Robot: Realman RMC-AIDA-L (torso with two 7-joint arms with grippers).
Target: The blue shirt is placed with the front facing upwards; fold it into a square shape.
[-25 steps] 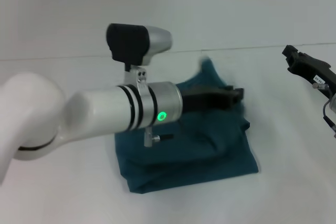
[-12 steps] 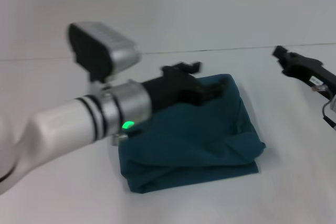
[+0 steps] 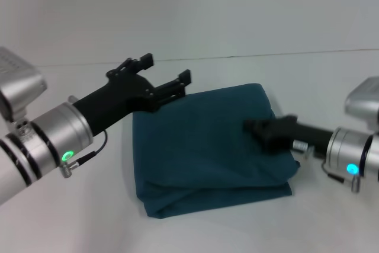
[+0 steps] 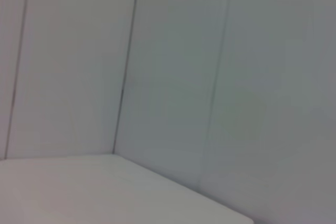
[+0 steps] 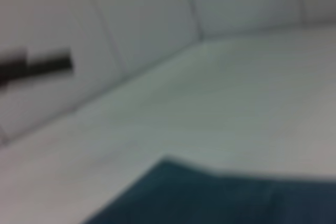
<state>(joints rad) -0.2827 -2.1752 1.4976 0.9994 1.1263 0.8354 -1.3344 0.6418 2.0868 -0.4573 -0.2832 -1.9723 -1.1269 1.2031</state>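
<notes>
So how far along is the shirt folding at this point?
Mostly done by the look of it: the blue shirt lies as a compact, roughly square bundle on the table. The left gripper is open and empty above its far left corner. The right gripper rests at the right edge. Left: perhaps tidying the loose lower right corner.

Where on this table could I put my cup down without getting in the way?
Bare table lies in front of the blue shirt, and behind it up to the wall. It is crowded beside the shirt: the left claw, open, hovers at its far left corner, and the right claw is over its right edge.
</notes>
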